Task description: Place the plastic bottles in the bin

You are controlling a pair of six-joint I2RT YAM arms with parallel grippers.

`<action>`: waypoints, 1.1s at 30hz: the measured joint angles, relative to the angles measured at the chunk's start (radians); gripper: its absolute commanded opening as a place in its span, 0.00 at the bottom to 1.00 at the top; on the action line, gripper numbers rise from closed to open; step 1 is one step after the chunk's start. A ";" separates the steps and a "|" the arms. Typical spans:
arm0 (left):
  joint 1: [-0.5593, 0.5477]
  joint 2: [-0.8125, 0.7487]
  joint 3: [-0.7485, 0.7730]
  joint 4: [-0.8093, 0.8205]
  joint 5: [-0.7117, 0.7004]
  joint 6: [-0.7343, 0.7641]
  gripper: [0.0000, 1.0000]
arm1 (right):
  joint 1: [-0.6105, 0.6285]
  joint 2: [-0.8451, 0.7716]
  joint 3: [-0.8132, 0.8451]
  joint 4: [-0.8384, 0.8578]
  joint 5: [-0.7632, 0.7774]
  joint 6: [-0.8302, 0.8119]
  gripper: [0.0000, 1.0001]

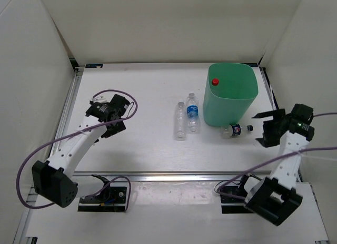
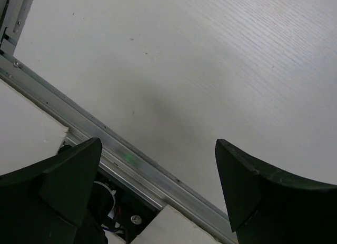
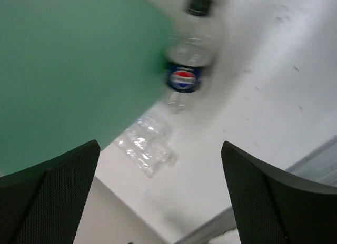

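The mint-green bin (image 1: pixel 231 97) stands at the back right, and a red cap (image 1: pixel 215 81) shows inside it. The dark-blue-labelled bottle (image 1: pixel 235 130) lies on the table against the bin's near side. The blue-labelled bottle with a white cap (image 1: pixel 192 112) and the unlabelled bottle (image 1: pixel 180 121) lie side by side left of the bin. My right gripper (image 1: pixel 263 129) is open and empty, right of the dark-blue bottle. In the right wrist view the gripper (image 3: pixel 160 145) faces that bottle (image 3: pixel 187 54), the bin (image 3: pixel 68 60) and a blurred clear bottle (image 3: pixel 143 146). My left gripper (image 1: pixel 115 127) is open and empty at the left, and its wrist view (image 2: pixel 158 144) shows bare table.
White walls enclose the table on three sides. A metal rail (image 1: pixel 174 175) runs along the near edge, and it also shows in the left wrist view (image 2: pixel 121 154). Purple cables (image 1: pixel 129 104) loop from both arms.
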 measured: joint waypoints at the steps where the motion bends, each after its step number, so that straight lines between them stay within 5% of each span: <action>1: 0.003 0.029 0.011 0.002 0.005 0.009 1.00 | -0.010 0.045 -0.062 0.016 -0.016 0.011 1.00; 5: 0.006 0.105 0.061 0.014 0.024 0.037 1.00 | -0.035 0.140 -0.198 0.094 -0.070 0.023 1.00; 17: 0.007 0.254 0.126 0.031 0.113 0.084 1.00 | -0.065 0.448 -0.204 0.351 -0.193 0.019 1.00; 22: 0.007 0.267 0.128 0.032 0.131 0.097 1.00 | -0.060 0.596 -0.142 0.390 -0.223 0.019 0.90; 26: 0.007 0.267 0.129 0.031 0.135 0.106 1.00 | -0.032 0.693 -0.076 0.419 -0.240 0.014 0.73; 33: 0.007 0.267 0.129 0.015 0.134 0.108 1.00 | 0.009 0.777 -0.047 0.418 -0.239 0.003 0.74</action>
